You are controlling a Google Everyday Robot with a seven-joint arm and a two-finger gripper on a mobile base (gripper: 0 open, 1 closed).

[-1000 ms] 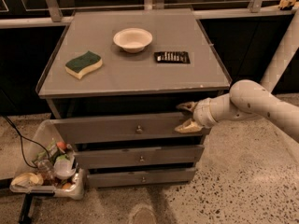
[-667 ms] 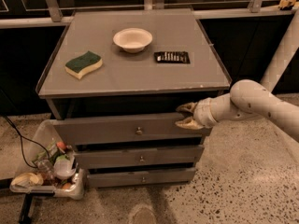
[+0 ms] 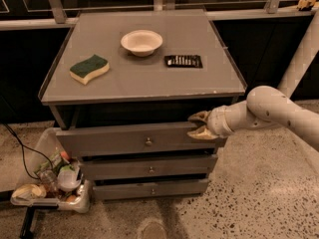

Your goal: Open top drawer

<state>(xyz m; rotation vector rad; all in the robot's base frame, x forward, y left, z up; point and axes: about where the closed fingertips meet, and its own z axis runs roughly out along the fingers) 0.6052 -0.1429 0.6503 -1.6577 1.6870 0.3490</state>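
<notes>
The hand [image 3: 197,125] meets the top drawer [image 3: 124,141] at its right end.

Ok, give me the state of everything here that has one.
top drawer, pulled partly out.
middle drawer, looks pushed in.
bottom drawer, looks pushed in.
gripper, at the top drawer's right end, closed on its front panel.
bowl, upright, empty.
sponge, lying flat, green side up.
</notes>
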